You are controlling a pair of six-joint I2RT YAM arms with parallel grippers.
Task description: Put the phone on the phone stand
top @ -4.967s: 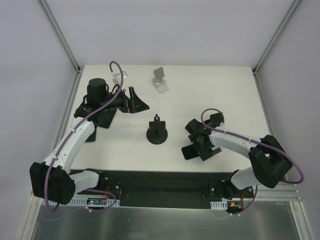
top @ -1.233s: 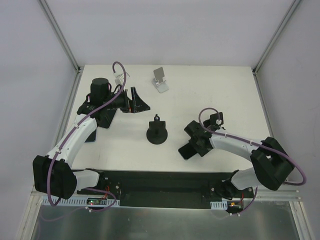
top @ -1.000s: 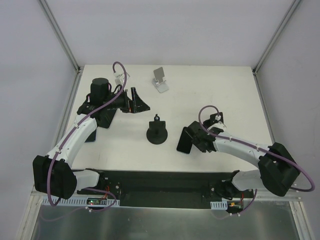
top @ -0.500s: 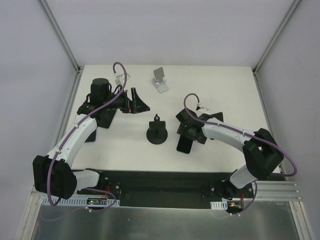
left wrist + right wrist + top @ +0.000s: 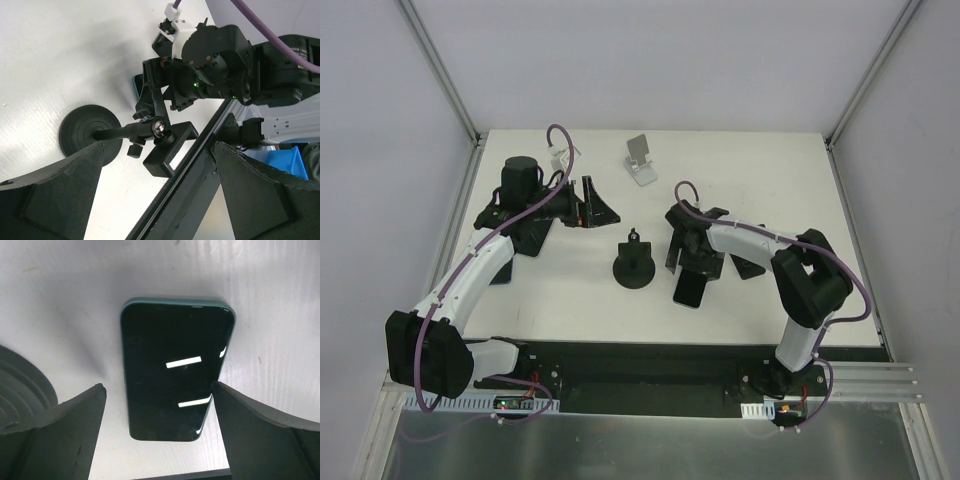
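Hovering your right gripper (image 5: pixel 157 387) with jaws spread either side of the phone (image 5: pixel 175 365), you are apparently lining up to pinch its long edges while it is lying flat, screen up, on the worktop (image 5: pixel 280 300) beside a black round base (image 5: pixel 20 390).

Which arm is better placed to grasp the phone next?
Right. The right gripper hovers directly over the phone, jaws open on either side of it. The left gripper is off to the far left, away from it.

Overhead view down onto whole bench (image 5: pixel 770 180), right wrist close over phone (image 5: pixel 175 370), left wrist high facing black stand (image 5: pixel 90 137), both shared overhead.
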